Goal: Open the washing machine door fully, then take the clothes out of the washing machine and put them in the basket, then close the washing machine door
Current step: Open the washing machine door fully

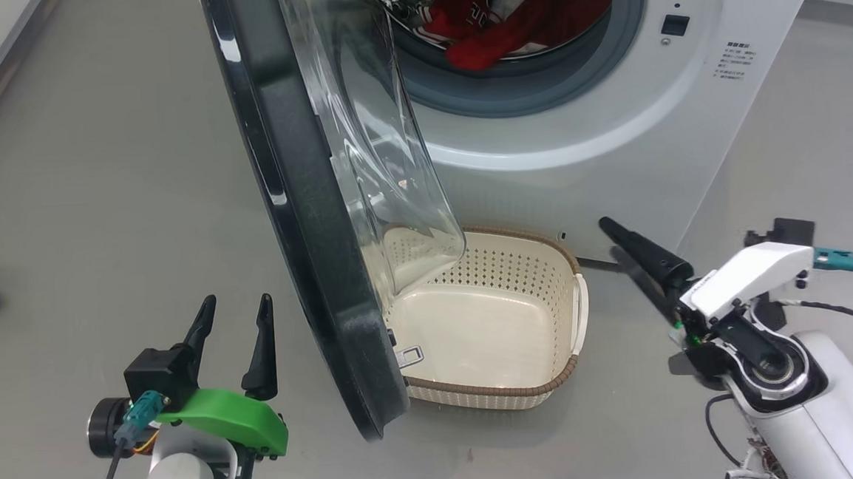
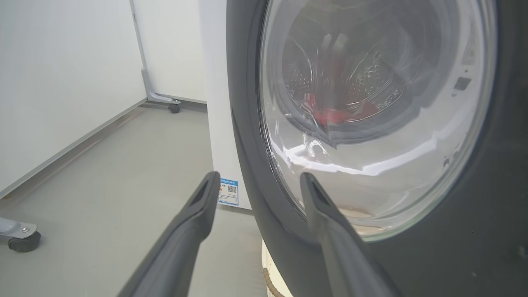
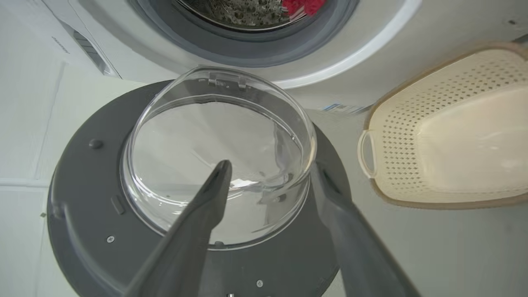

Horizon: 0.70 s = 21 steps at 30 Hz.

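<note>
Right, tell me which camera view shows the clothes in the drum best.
The head view: the clothes lie in plain sight inside the washing machine. The left wrist view gives a red blur through the washing machine door glass; the right wrist view catches a red scrap at its top edge.

You can read nothing outright. On the washing machine (image 1: 612, 132), the small print (image 1: 730, 62) at the right of its front is too fine. The blue label sticker (image 2: 228, 192), low on its white panel, is blurred. Lettering on the clothes (image 1: 517, 19) is crumpled.
</note>
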### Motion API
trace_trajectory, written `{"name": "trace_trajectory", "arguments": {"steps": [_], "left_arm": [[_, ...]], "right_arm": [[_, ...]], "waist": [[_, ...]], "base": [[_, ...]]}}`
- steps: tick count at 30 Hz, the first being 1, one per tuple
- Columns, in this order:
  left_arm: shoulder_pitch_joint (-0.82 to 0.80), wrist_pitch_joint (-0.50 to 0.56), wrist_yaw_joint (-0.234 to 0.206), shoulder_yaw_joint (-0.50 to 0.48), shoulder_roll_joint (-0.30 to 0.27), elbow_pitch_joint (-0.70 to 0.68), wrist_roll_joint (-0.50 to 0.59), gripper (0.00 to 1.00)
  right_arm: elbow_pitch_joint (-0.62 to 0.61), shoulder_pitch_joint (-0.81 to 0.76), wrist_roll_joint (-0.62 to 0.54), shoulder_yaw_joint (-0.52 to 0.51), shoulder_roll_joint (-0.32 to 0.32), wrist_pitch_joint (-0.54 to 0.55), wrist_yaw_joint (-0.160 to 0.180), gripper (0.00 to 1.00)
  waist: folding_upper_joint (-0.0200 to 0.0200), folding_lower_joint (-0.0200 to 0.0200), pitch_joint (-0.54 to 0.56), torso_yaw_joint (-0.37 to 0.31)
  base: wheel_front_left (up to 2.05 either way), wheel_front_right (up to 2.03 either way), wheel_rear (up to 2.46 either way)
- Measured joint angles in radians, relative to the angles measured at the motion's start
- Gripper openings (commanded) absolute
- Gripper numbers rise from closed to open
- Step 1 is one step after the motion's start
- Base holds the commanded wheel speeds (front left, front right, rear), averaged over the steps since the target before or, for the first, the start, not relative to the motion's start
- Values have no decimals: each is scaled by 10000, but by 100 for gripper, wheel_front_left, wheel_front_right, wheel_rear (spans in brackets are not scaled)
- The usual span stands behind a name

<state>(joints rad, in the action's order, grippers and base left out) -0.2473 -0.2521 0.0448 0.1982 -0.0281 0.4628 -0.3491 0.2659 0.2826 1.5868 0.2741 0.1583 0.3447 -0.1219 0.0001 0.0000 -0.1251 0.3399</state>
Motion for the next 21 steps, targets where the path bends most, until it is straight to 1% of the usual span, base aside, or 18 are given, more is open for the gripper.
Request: {"name": "trace_trajectory", "arguments": {"steps": [5, 10, 11, 12, 16, 19, 20, 21], "left_arm": [[3, 2, -2, 2, 0, 0, 0, 100], [3, 2, 0, 29, 0, 15, 0, 100], [5, 2, 0, 33, 0, 19, -2, 100], [5, 2, 0, 33, 0, 19, -2, 100], [11, 0, 0, 44, 0, 38, -31, 100], [17, 2, 0, 54, 0, 69, -31, 100], [18, 2, 0, 58, -2, 77, -29, 100], [18, 2, 0, 67, 0, 81, -29, 100]], "right_arm": [[-8, -52, -2027, 4, 556, -1561, 0, 100], [-184, -28, -4376, 422, 1114, -3235, 0, 100], [-194, -24, -4794, 512, 1198, -3557, 0, 100], [-194, -24, -4794, 512, 1198, -3557, 0, 100], [-238, 42, -6485, 936, 1488, -4846, -2, 100], [-52, 128, -7655, 1070, 1678, -5787, 0, 100], [27, 140, -8029, 1118, 1732, -6059, 15, 100], [102, 144, -8328, 1174, 1776, -6307, 121, 100]], "waist": [[0, 0, 10, -29], [0, 0, 59, -34], [0, 0, 77, -32], [0, 0, 77, -32], [0, 0, 121, -22], [0, 0, 159, -20], [0, 0, 173, -20], [0, 0, 188, -20]], "base": [[0, 0, 0], [0, 0, 0], [0, 0, 0], [0, 0, 0], [0, 0, 0], [0, 0, 0], [0, 0, 0], [0, 0, 0]]}}
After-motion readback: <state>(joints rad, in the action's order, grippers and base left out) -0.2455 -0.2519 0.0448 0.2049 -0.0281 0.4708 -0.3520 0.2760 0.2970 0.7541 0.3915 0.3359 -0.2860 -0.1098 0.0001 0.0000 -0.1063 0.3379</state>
